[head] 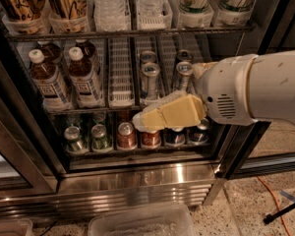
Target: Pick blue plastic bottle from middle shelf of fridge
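Observation:
Two blue plastic bottles of brown drink with white caps, one [48, 83] and its neighbour [83, 77], stand at the front left of the middle shelf [120, 73], with more behind them. The shelf has white ribbed lane trays and slim silver-blue cans [150, 78] to the right of the bottles. My cream-coloured gripper [140, 122] reaches in from the right on a bulky white arm [250, 90]. Its tip sits in front of the shelf's front edge, below the cans and to the right of the bottles, touching nothing.
The lower shelf holds a row of cans [101, 137]. The top shelf carries tall bottles [108, 6]. Black door frames [19, 132] flank the opening above the fridge's steel base [137, 183]. A clear plastic bin [137, 222] and an orange cable [273, 195] lie on the floor.

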Available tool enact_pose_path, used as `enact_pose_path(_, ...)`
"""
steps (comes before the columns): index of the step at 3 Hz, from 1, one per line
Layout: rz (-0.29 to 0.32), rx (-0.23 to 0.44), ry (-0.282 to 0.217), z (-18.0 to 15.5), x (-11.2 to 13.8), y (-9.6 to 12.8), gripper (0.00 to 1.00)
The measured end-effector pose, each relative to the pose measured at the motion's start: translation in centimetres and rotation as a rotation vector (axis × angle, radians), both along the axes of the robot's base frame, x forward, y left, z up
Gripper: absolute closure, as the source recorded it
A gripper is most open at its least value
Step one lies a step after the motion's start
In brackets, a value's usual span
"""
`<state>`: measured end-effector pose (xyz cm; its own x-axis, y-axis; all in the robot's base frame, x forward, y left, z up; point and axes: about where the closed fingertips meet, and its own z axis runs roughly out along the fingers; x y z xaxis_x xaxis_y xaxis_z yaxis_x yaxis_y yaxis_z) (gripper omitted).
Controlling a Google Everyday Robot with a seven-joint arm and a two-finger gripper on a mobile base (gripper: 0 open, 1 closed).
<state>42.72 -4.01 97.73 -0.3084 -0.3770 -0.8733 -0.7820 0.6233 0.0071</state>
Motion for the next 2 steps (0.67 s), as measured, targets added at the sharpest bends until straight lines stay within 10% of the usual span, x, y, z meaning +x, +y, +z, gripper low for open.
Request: enact_pose_path(2, -0.100, -0.248, -0.252, -4.4, 4.1, -2.1, 0.00)
